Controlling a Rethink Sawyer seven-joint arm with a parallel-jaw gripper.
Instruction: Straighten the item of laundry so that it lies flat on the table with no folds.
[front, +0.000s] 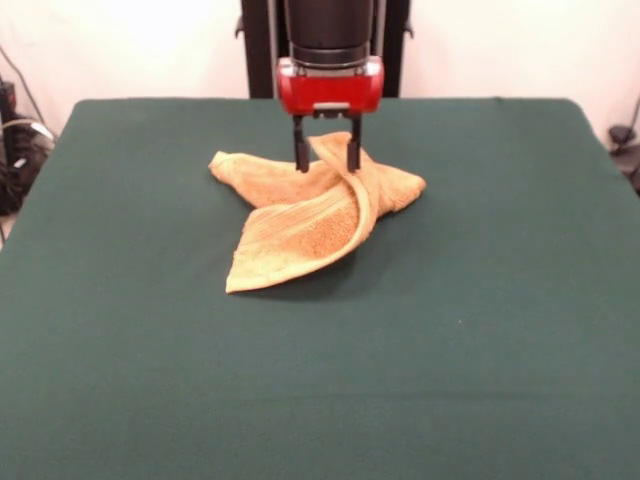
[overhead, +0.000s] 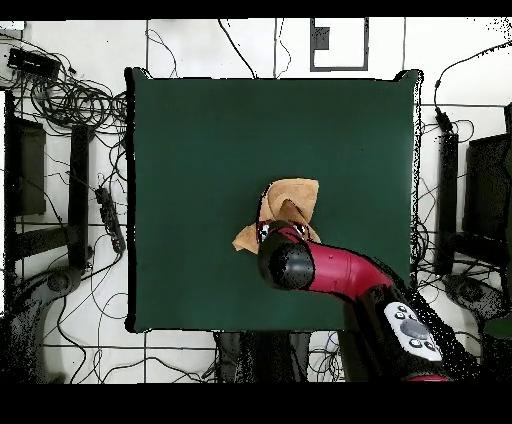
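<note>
The orange-tan towel (front: 310, 215) lies crumpled and folded on the dark green table (front: 480, 300), a little beyond its middle. One flap folds over toward the front, with a corner pointing front left. My gripper (front: 326, 158) hangs straight down over the towel's far part, its two black fingers (front: 300, 150) open, with a raised fold of the cloth between them. In the overhead view the arm covers the near part of the towel (overhead: 291, 196) and hides the gripper itself.
Cables and black equipment (overhead: 70, 150) lie on the floor around the table. The robot's pedestal (front: 325, 40) stands at the table's far edge.
</note>
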